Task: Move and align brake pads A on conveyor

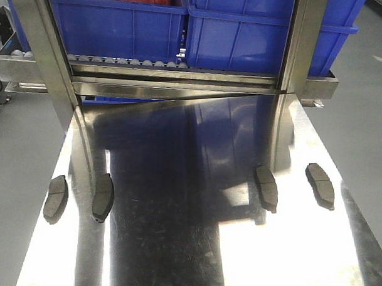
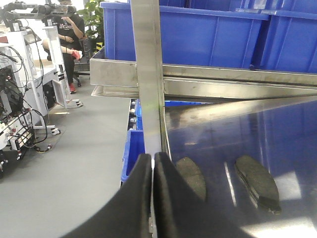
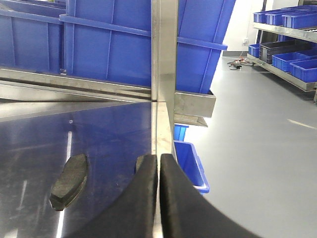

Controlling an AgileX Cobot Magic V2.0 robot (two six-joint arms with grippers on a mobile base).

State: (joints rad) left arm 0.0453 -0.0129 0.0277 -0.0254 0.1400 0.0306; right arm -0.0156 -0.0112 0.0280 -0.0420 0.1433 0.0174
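Black fingers (image 2: 133, 203) of the left gripper (image 2: 153, 161) fill the bottom of the left wrist view. They are pressed together with only a hairline slit between them and pinch nothing. Just beyond their tips two pads lie flat on the shiny steel bench (image 2: 287, 129). The outer left pad (image 2: 193, 176) is partly hidden behind a finger, and the inner left pad (image 2: 257, 183) lies beside it, the two apart. A steel post (image 2: 147, 74) rises at the bench's left edge, and blue bins (image 2: 198, 34) sit on the rack (image 2: 223, 79) behind it.

The right gripper (image 3: 158, 161) is likewise pressed together and grips nothing. It hangs over the bench's right edge, in line with a second post (image 3: 163, 59). A right-side pad (image 3: 69, 181) lies on the bench to its left; which of the right two it is cannot be told from this view.

Seen from the front, all four pads rest on the bench in a loose row. The outer left pad (image 1: 55, 198) lies by the left edge, with the inner left pad (image 1: 103, 196) near it. Well apart from them lie the inner right pad (image 1: 266, 187) and the outer right pad (image 1: 320, 185). Each lies with its long side running away from the camera. The left two lean slightly rightward at the far end and the right two leftward. None touches another.
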